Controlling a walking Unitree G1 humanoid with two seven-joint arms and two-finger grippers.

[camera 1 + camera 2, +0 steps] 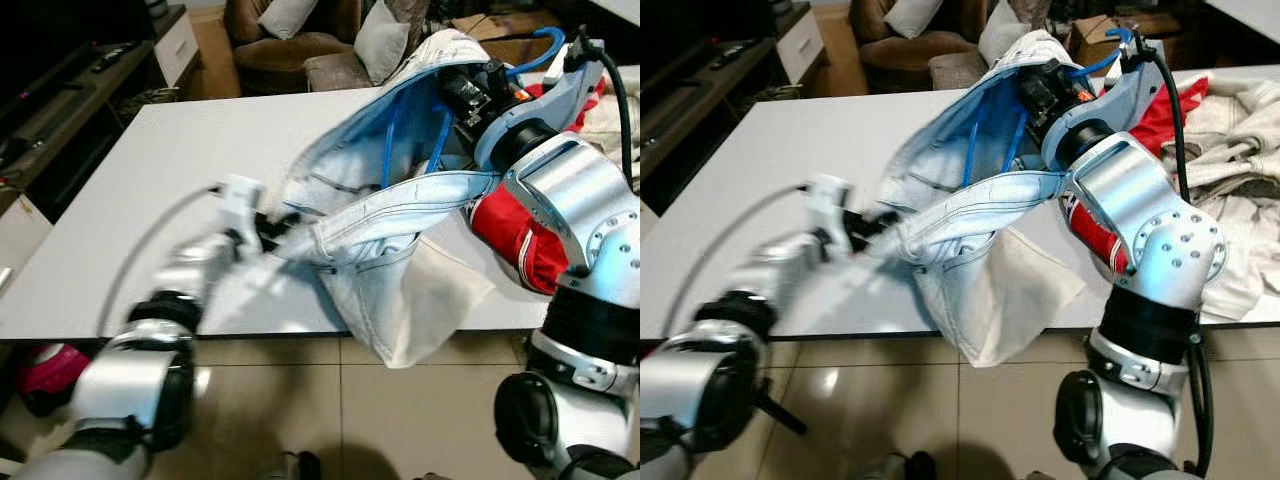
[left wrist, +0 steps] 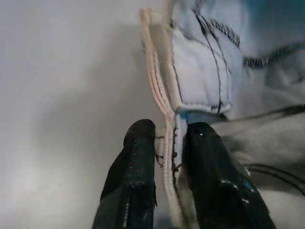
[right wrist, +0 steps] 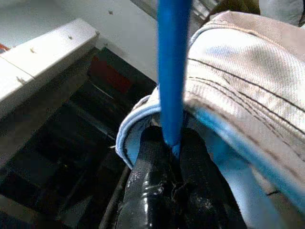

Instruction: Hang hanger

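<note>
No readable writing. Your left gripper [image 2: 167, 143] is clamped on the pale denim garment's [image 1: 380, 230] hem over the white table [image 1: 150, 190]. Your right gripper [image 3: 172, 143] pinches the blue hanger [image 3: 170, 71] inside the lifted garment. Sofa [image 1: 300, 40] sits behind.

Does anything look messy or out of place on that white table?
Yes. The pale jeans are bunched up, one part drooping over the table edge, stretched between the left gripper and right gripper, which pinches a blue hanger. More clothes lie heaped at the far right.
</note>
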